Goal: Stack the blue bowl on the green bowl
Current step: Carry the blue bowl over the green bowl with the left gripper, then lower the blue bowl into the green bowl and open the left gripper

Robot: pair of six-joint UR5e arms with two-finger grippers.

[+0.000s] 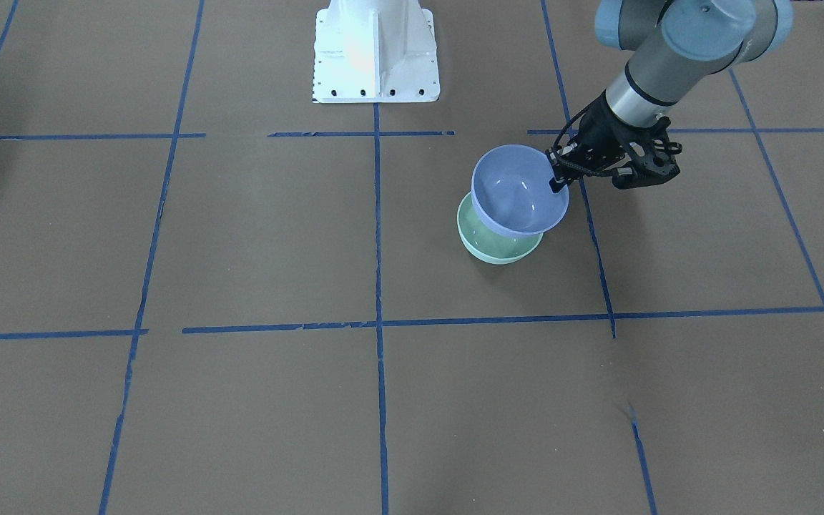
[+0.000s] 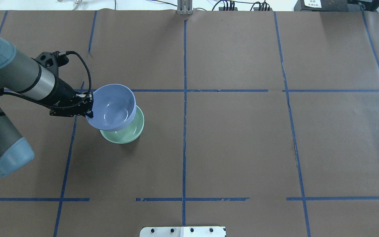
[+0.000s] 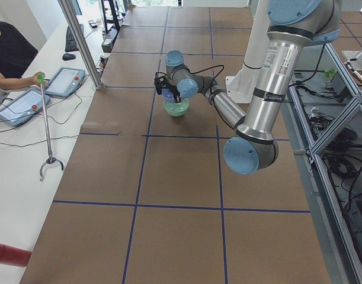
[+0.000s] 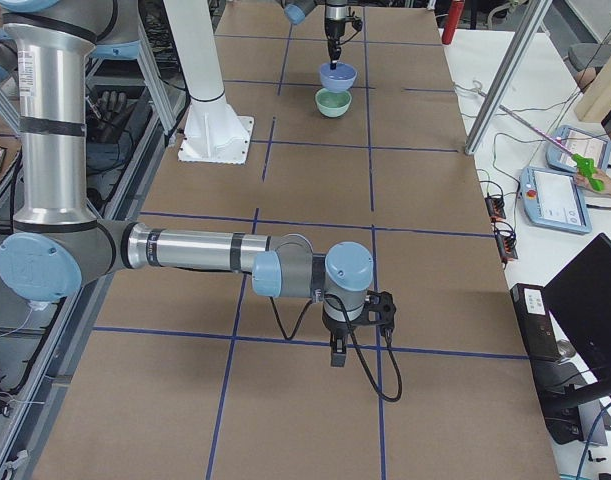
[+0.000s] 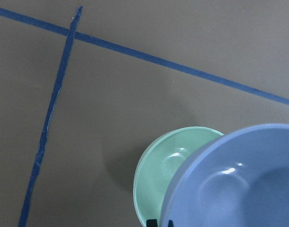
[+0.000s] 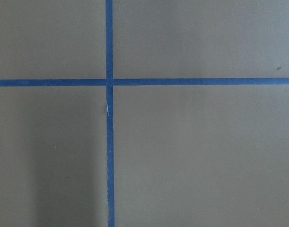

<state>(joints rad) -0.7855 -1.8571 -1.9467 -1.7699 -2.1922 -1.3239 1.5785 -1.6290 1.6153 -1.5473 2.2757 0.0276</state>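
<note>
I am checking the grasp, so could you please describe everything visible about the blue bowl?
The blue bowl is small, round, plain and glossy, pale periwinkle inside and out, and empty. The left gripper, shut on its rim, holds it roughly upright over the green bowl, overlapping it but off-centre. From the side they seem apart.

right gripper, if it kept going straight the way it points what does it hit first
The table: the right gripper points straight down, and its wrist view shows only brown paper with a blue tape cross below. Nothing else seems to lie between.
</note>
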